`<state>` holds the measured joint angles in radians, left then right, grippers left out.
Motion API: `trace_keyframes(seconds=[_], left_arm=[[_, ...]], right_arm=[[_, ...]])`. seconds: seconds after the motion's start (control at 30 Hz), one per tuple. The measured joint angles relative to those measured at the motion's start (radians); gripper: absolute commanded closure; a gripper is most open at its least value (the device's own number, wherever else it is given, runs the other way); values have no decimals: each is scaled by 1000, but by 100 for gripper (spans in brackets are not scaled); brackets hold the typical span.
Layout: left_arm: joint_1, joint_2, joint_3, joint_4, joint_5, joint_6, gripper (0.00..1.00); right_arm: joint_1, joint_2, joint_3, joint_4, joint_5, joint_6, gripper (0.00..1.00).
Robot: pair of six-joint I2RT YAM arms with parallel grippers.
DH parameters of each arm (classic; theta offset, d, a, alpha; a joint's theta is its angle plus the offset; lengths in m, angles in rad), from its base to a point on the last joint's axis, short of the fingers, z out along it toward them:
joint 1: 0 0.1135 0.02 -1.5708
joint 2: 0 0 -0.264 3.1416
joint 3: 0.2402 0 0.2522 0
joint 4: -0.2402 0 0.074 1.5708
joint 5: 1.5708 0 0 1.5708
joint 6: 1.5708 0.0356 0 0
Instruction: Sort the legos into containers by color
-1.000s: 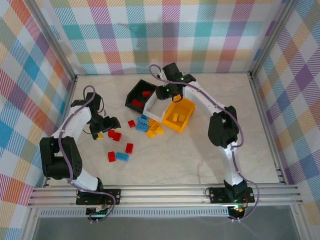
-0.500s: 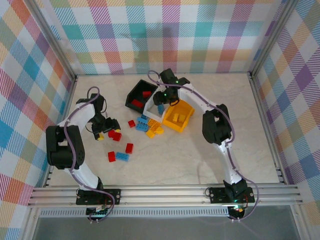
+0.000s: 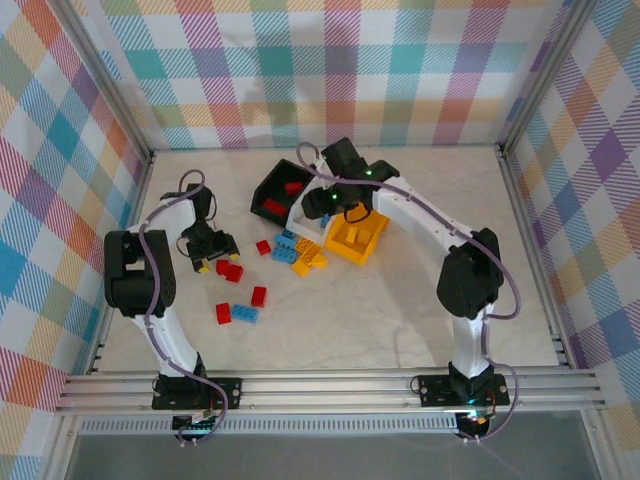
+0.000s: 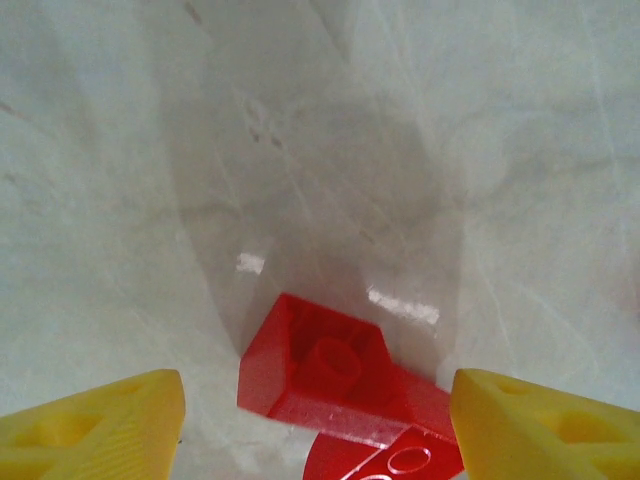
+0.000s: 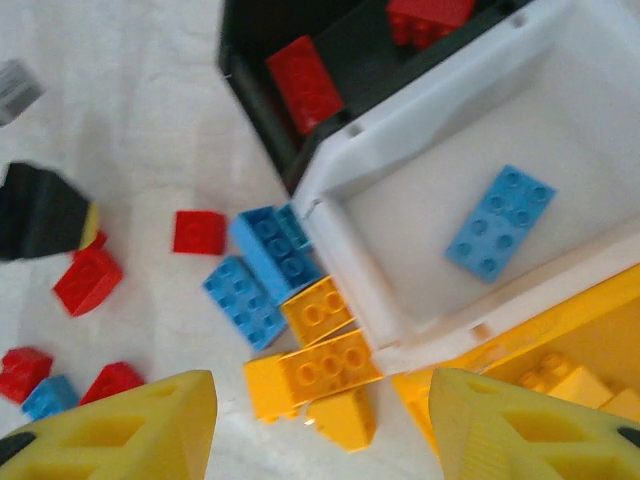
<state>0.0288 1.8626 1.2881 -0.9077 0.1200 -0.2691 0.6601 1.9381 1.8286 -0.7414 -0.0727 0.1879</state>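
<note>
Gleaming under the light, a glossy red brick (image 4: 320, 370) with a round stud lies on the pale, marble-veined bench (image 4: 300, 120) between the ribbed yellow fingers (image 4: 95, 425) of the left gripper (image 4: 320, 430), which is spread apart and grasping nothing. The right wrist view adds the 3 smooth rectangular containers. The white bin (image 5: 370, 190) holds 1 blue brick (image 5: 498, 222), the black bin (image 5: 255, 70) holds 2 red bricks (image 5: 305, 82), and the yellow-orange bin (image 5: 560, 330) sits at the edge. Blue and orange bricks (image 5: 300, 320) are heaped just outside the white wall. The right gripper (image 5: 320, 430) hangs above them, released and empty.
</note>
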Motion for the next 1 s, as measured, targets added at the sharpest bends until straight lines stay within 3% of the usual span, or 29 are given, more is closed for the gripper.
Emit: trace_keyframes(seconds=[0.33,0.7,1.0], left_arm=[[8,35,10,6,-10,4,39],[8,27,-33,13,-17,4,61],[8,25,28,-29,11,0,67]], right_arm=[[27,-33,-114,-1,3,8,41],[37,-49,-149,13,10,8,41],[53,-83,-194,24,15,8,41]])
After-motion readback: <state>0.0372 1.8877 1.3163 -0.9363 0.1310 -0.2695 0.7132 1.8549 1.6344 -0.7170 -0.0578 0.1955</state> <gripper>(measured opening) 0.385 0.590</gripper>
